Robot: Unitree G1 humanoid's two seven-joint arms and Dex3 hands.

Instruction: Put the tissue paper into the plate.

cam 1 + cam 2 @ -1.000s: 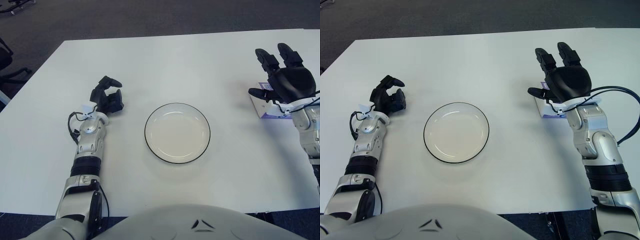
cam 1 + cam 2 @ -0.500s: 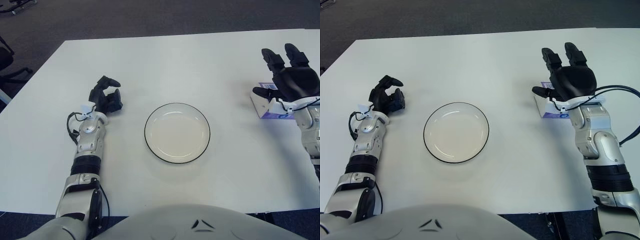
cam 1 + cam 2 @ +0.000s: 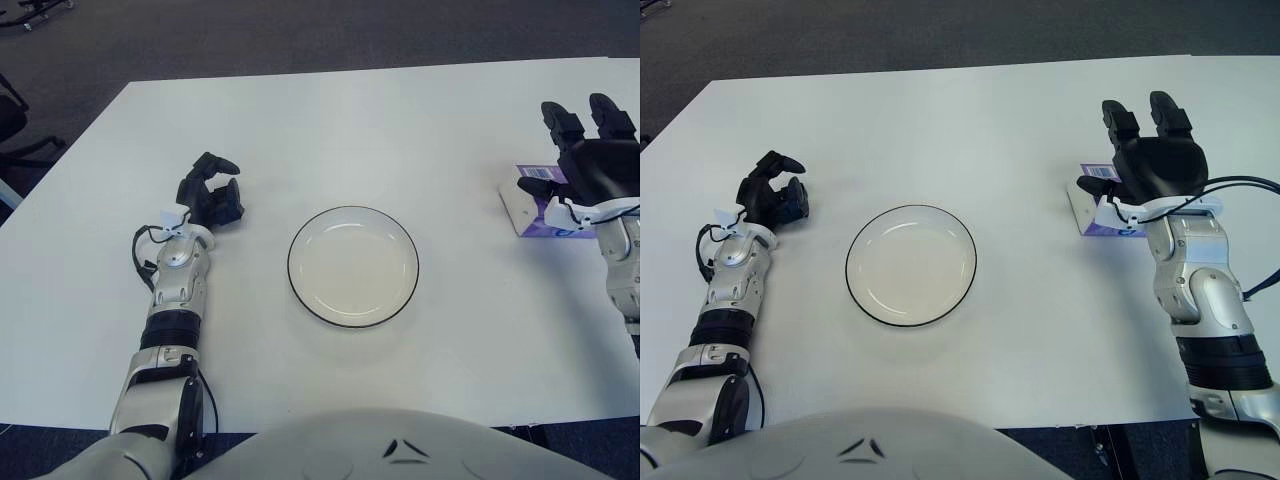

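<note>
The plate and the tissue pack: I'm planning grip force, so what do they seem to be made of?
The plate looks like glazed ceramic or melamine: glossy off-white with a thin dark rim. The tissue pack looks like thin printed wrapping, white and purple with a barcode; plastic film or paper, I cannot tell. The right hand covers much of it.

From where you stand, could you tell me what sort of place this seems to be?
Probably an office or lab: a large white table on grey carpet, with an office chair base at the left edge. A plate and tissue pack sit on the table.
</note>
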